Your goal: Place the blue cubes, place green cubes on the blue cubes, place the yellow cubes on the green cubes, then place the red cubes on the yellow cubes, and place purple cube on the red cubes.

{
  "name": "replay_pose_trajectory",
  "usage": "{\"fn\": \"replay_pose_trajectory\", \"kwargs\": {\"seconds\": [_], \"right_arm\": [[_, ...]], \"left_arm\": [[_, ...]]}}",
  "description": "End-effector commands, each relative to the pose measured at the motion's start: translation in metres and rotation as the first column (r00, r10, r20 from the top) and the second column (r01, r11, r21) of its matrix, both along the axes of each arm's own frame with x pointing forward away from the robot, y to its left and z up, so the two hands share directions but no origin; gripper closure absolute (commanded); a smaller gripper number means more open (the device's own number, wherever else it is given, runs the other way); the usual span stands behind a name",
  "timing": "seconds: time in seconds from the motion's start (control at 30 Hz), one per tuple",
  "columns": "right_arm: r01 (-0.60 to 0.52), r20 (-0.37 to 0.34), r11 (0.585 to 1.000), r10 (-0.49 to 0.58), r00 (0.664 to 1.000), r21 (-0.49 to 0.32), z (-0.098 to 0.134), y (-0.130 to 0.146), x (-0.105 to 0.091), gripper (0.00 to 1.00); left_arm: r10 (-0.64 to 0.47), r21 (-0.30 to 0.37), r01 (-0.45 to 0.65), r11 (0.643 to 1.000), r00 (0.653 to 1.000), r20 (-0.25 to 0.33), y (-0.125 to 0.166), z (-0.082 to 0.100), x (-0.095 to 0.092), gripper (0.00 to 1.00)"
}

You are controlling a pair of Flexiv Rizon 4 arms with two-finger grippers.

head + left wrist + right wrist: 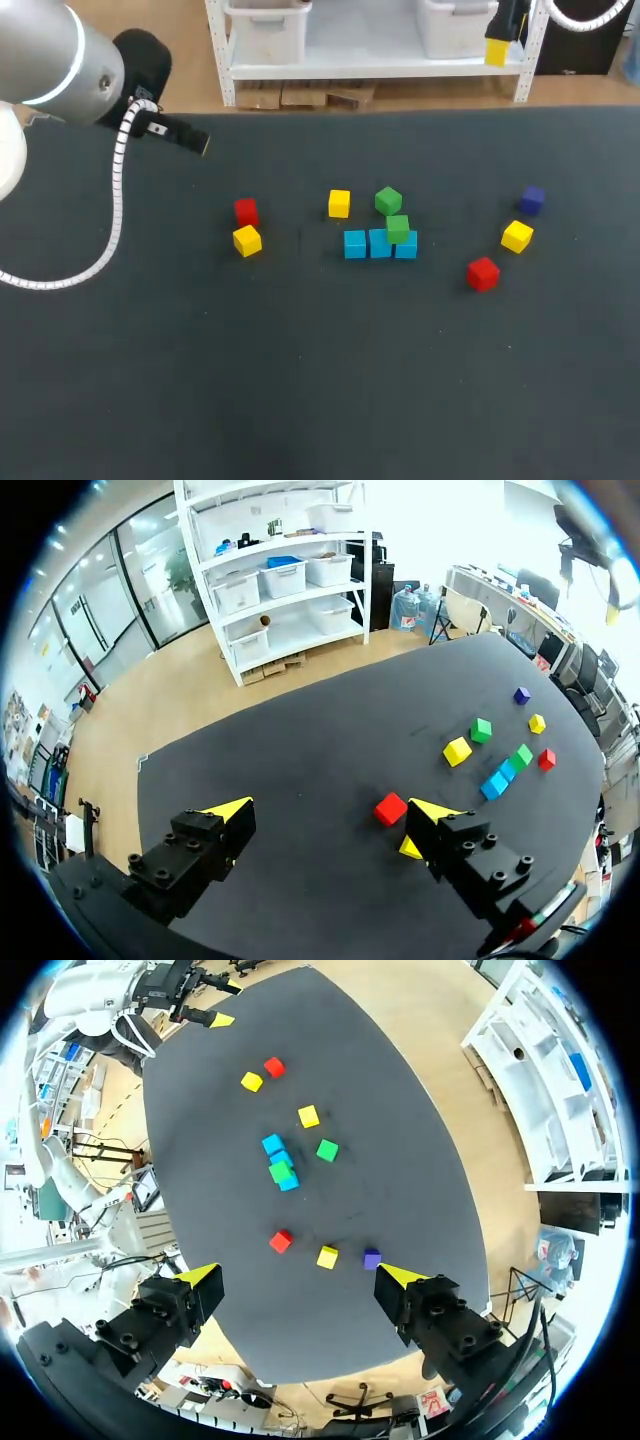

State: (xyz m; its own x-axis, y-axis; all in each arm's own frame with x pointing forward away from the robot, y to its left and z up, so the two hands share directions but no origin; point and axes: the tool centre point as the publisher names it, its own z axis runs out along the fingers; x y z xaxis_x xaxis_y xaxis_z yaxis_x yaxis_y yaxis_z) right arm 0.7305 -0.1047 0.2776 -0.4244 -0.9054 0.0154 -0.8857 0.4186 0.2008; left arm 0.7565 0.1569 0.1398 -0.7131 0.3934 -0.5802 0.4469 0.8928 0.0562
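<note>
While three blue cubes [380, 244] sit touching in a row mid-table w/ one green cube [397, 229] stacked on them, a second green cube [388, 201] is seen loose just behind. Cubes are judged light, rigid, smooth-faced (prob. slippery at edges), so opposite flat faces should be gripped. Left end effector [330, 810] and right end effector [302, 1278] are spread wide, empty, above the dark matte table [300, 380]. Approach room is tight on the stack side.

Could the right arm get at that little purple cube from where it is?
Probably yes: the small purple cube sits uncovered ahead of the open right gripper, with nothing touching it.
</note>
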Motion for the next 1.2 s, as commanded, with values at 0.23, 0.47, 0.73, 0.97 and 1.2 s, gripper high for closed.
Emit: {"fn": "replay_pose_trajectory", "kwargs": {"seconds": [0.23,0.47,0.73,0.97,1.2], "right_arm": [[0.039,0.0,0.998,-0.039,0.999,0.04,-0.009,0.013,0.002,0.0],[0.179,-0.057,0.983,-0.177,0.983,0.034,-0.047,0.034,0.0,0.0],[0.278,-0.013,0.959,-0.279,0.96,-0.055,-0.081,0.059,0.012,0.0],[0.302,0.001,0.949,-0.304,0.953,-0.09,-0.124,0.077,0.024,0.0],[0.318,-0.012,0.946,-0.319,0.948,-0.064,-0.168,0.08,0.037,0.0]], "left_arm": [[0.0,0.0,0.0,1.0,1.0,0.0,0.0,0.0,0.0,0.0],[0.0,0.0,0.0,1.0,1.0,0.0,0.0,0.0,0.0,0.0],[0.0,0.0,0.0,1.0,1.0,0.0,0.0,0.0,0.0,0.0],[0.0,0.0,0.0,1.0,1.0,0.0,0.0,0.0,0.0,0.0],[0.0,0.0,0.0,1.0,1.0,0.0,0.0,0.0,0.0,0.0]]}}
